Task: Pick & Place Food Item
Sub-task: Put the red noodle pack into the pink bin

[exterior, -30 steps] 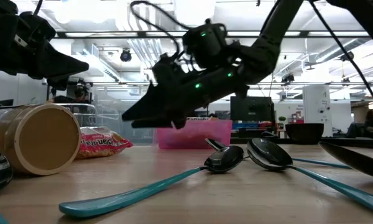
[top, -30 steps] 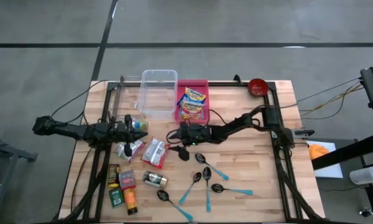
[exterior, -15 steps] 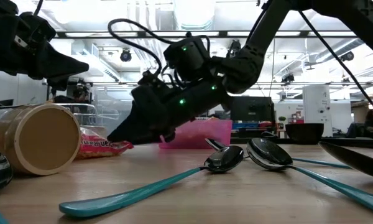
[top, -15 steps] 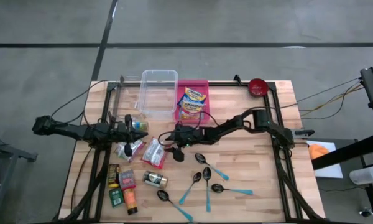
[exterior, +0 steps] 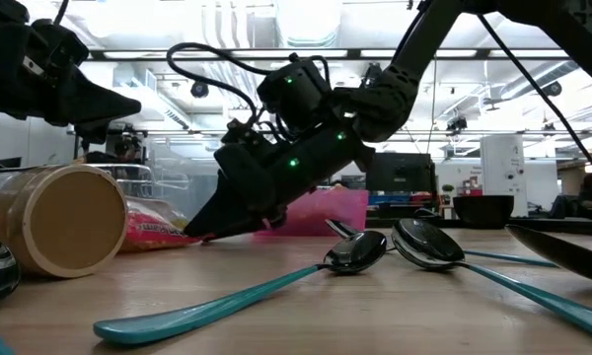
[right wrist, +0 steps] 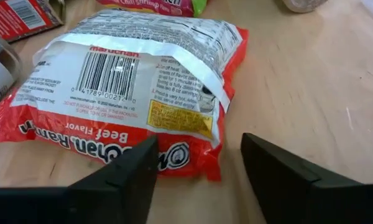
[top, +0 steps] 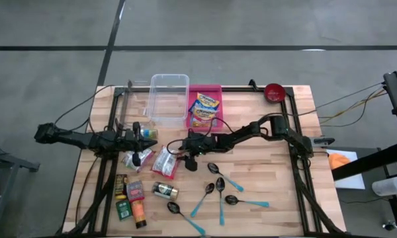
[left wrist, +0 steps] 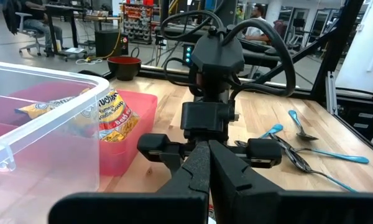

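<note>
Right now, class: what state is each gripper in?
Left gripper: shut, holding nothing.
Right gripper: open, fingers either side of the ramen packet edge.

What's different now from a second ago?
The right claw has dropped toward the table and slid left to the red ramen packet, its fingers now straddling the packet's corner without gripping it yet. The left claw and the spoons stayed put, but the packet shifted a little.

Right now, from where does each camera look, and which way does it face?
High view: above, facing straight down; both arms, ramen packet.
Low view: table height, facing across; right gripper low by the packet.
Left wrist: past its shut fingers toward the right arm and pink bin.
Right wrist: down at the packet between its open fingers.
Shared: the packet.
</note>
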Robot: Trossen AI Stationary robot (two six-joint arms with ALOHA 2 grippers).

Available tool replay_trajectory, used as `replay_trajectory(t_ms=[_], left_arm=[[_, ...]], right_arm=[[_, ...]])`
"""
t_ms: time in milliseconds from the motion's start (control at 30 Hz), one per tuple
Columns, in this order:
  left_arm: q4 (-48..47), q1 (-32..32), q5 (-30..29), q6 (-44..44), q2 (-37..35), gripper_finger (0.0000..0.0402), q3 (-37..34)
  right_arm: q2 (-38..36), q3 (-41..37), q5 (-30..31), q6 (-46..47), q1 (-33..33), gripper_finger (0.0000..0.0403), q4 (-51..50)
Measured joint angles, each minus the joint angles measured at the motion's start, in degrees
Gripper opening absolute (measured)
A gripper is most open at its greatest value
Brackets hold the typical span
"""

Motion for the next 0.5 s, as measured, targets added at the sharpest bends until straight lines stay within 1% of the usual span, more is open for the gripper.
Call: replay_trajectory(t_ms=[367,500], left_arm=[[0.0,0.0,0.0,0.0,0.0,0.0,0.0],[0.0,0.0,0.0,0.0,0.0,0.0,0.0]], right_arm=[[-0.4,-0.1,0.2,-1.4,-0.1,0.0071,-1.6],[-0.4,-0.1,0.0,-1.4,-0.1,0.0026,-1.7]])
